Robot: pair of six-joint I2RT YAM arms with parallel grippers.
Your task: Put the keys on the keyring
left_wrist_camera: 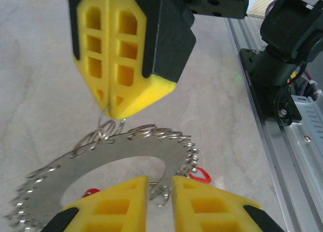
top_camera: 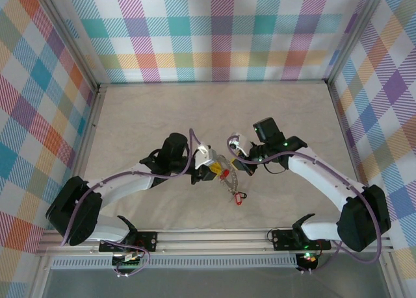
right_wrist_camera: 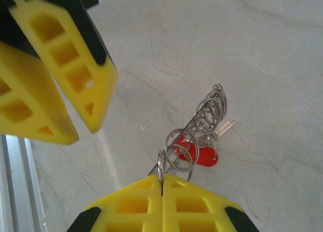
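The keyring (left_wrist_camera: 101, 164), a flat silvery plate with a jagged rim hung with small split rings, is held up above the table between both grippers. My right gripper (right_wrist_camera: 162, 179) is shut on one split ring (right_wrist_camera: 161, 164) at its rim; it comes down from above (left_wrist_camera: 112, 108) in the left wrist view. My left gripper (left_wrist_camera: 160, 191) stands at the near rim, its fingers a narrow gap apart with a small wire ring (left_wrist_camera: 164, 190) between them. Red key heads (left_wrist_camera: 201, 175) hang from the plate; one red key (right_wrist_camera: 202, 155) dangles with its shaft (right_wrist_camera: 224, 127).
On the table near the front lies a loose red key (top_camera: 237, 197). The aluminium rail (left_wrist_camera: 298, 141) and the right arm's base (left_wrist_camera: 282, 55) run along the near edge. Checked walls close in the table (top_camera: 162, 110) on three sides.
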